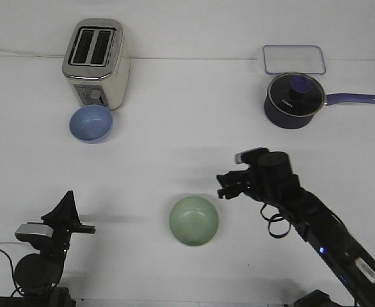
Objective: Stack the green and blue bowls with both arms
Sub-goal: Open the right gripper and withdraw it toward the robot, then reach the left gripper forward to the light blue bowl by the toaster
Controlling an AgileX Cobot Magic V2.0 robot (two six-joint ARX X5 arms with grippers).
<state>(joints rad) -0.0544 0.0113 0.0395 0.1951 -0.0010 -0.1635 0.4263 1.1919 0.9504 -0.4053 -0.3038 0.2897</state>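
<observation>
The pale green bowl [194,220] sits upright on the white table near the front middle. The light blue bowl [91,123] sits at the back left, right in front of the toaster. My right gripper [221,185] hovers just right of and a little beyond the green bowl, pointing left, with its fingers apart and empty. My left gripper [67,197] is at the front left, far from both bowls, pointing away from me with its fingers together and empty.
A cream and silver toaster [96,62] stands at the back left. A dark navy saucepan [294,100] with glass lid and purple handle stands at the back right, with a clear plastic container [293,59] behind it.
</observation>
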